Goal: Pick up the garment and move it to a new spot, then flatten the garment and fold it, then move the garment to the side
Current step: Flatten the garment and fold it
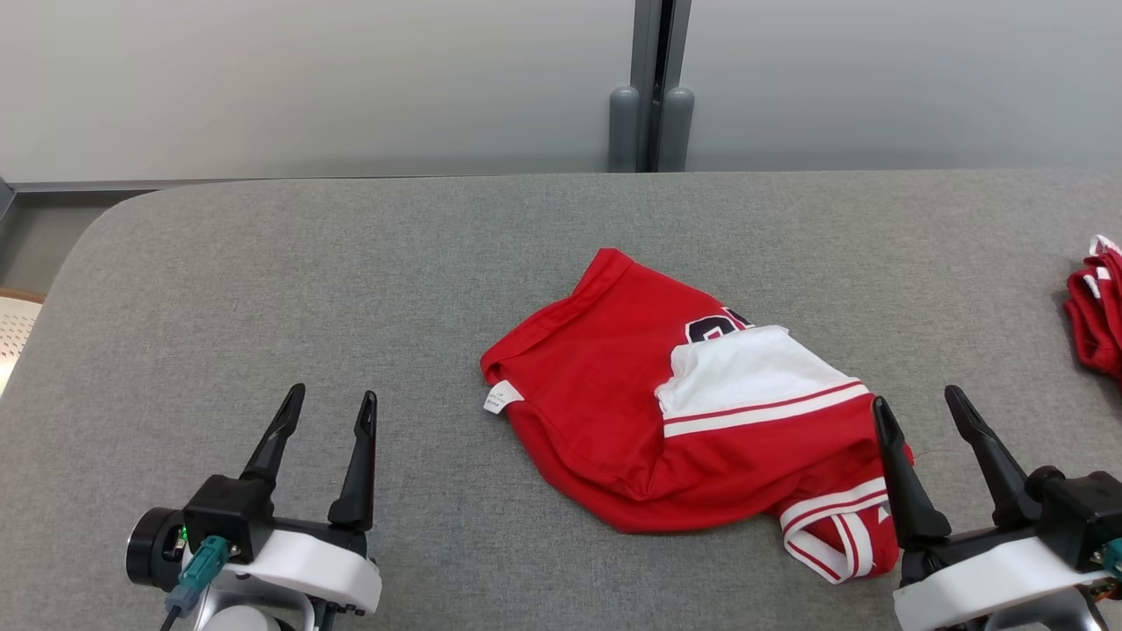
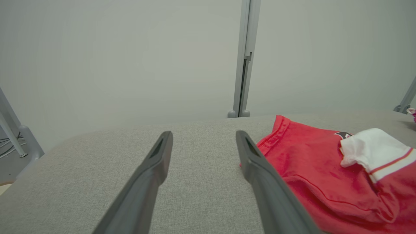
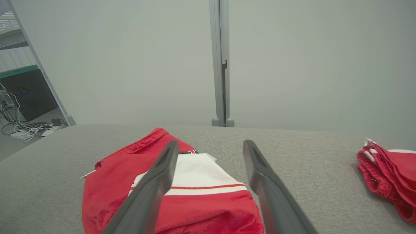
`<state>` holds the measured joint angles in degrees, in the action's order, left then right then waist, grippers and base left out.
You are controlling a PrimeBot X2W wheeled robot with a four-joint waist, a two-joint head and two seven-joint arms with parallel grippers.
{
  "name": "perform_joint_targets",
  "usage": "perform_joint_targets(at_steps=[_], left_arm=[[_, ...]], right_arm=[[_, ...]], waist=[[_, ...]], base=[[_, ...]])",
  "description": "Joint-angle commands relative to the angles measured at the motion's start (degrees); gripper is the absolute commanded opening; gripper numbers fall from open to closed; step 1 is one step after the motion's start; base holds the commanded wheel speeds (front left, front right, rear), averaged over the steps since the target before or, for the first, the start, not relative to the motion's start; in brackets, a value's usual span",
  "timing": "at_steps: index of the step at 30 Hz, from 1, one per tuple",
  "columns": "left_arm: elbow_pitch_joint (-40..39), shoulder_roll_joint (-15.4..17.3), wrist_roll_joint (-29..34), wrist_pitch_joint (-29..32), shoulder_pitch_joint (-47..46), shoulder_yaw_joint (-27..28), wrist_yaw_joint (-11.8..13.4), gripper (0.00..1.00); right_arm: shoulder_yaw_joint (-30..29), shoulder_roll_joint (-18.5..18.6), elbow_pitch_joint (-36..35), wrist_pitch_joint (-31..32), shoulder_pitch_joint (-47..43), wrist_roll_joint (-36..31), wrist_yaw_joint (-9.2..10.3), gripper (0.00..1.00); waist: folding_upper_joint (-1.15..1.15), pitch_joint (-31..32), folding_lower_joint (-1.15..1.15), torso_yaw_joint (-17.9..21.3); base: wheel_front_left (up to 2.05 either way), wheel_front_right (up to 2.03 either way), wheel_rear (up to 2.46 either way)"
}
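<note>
I'm judging pickup not yet begun | red jersey (image 1: 596,394) lying crumpled on surface (image 1: 263,263) | left gripper (image 1: 334,392), right gripper (image 1: 915,396) fingers standing wide, empty

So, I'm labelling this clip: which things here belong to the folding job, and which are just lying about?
Job: crumpled red garment; left gripper; right gripper, both open.
Lying about: red clothes pile, far right; grey post behind.

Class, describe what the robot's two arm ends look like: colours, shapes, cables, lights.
The left tool and right tool each have two long, tapering black fingers on a black block, set in a glossy white wrist shell. The left carries a teal cable plug and a small green light.
</note>
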<state>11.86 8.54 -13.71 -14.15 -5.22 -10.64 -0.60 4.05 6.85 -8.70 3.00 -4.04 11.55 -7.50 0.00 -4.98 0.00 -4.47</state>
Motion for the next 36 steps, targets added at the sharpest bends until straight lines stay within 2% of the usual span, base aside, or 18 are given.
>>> perform_joint_targets(at_steps=[1, 9, 15, 19, 23, 31, 32, 33, 34, 35, 36], left_arm=[[-0.26, 0.46, -0.29, -0.01, 0.08, -0.07, 0.29, 1.00], [-0.83, 0.74, -0.42, 0.14, -0.81, -0.40, 0.64, 1.00], [-1.02, 0.37, -0.62, 0.14, -2.68, -0.82, 0.65, 1.00], [-0.67, 0.12, -0.48, -0.11, -3.99, -1.29, 0.38, 1.00], [-0.25, -0.25, -0.43, -0.45, -5.41, -1.68, 0.21, 1.00], [0.87, -1.02, -0.32, -0.78, -7.06, -2.29, -0.05, 1.00], [0.92, -1.02, -0.33, -0.83, -7.15, -2.24, 0.00, 1.00], [0.92, -1.02, -0.33, -0.83, -7.15, -2.24, 0.00, 1.00], [0.95, -1.02, -0.34, -0.89, -7.16, -2.16, 0.07, 1.00], [0.99, -1.02, -0.36, -0.94, -7.11, -2.05, 0.14, 1.00], [1.03, -0.96, -0.37, -0.96, -7.02, -1.92, 0.26, 1.00]], right_arm=[[-0.17, 0.01, -0.07, -0.30, -0.23, 0.43, 0.02, 1.00], [-0.93, 0.42, 2.27, 0.35, 0.63, 0.96, 0.02, 1.00], [-0.75, 2.34, 9.53, 0.05, 5.68, 3.39, 0.01, 1.00], [2.26, 4.73, 17.01, -0.10, 12.16, 5.70, 0.01, 1.00], [8.31, 7.39, 24.80, 0.53, 19.96, 8.09, 0.00, 1.00], [17.29, 9.38, 36.09, 1.22, 29.92, 14.45, 0.02, 0.98], [17.97, 9.61, 36.75, 0.73, 30.50, 14.99, 0.02, 0.47], [17.97, 9.61, 36.75, 0.73, 30.50, 14.99, 0.02, 0.47], [18.60, 9.86, 37.30, 0.39, 30.88, 15.44, 0.02, 0.17], [19.19, 10.05, 37.52, -0.06, 31.21, 15.88, 0.02, 0.00], [19.87, 10.02, 37.45, -0.69, 31.55, 16.53, 0.02, 0.00]], waist=[[0.00, -0.03, 0.00, 0.01], [0.00, -0.84, 0.00, -0.09], [0.00, -3.08, 0.00, -0.55], [0.00, -4.95, 0.00, -1.25], [0.00, -6.72, 0.00, -2.10], [0.00, -8.49, 0.00, -3.41], [0.00, -8.59, 0.00, -3.37], [0.00, -8.59, 0.00, -3.37], [0.00, -8.68, 0.00, -3.27], [0.00, -8.74, 0.00, -3.14], [0.00, -8.80, 0.00, -2.88]], base=[[0.00, 0.00, 0.00], [0.00, 0.00, 0.00], [0.00, 0.00, 0.00], [0.00, 0.00, 0.00], [0.00, 0.00, 0.00], [0.00, 0.00, 0.00], [0.00, 0.00, 0.00], [0.00, 0.00, 0.00], [0.00, 0.00, 0.00], [0.00, 0.00, 0.00], [0.00, 0.00, 0.00]])
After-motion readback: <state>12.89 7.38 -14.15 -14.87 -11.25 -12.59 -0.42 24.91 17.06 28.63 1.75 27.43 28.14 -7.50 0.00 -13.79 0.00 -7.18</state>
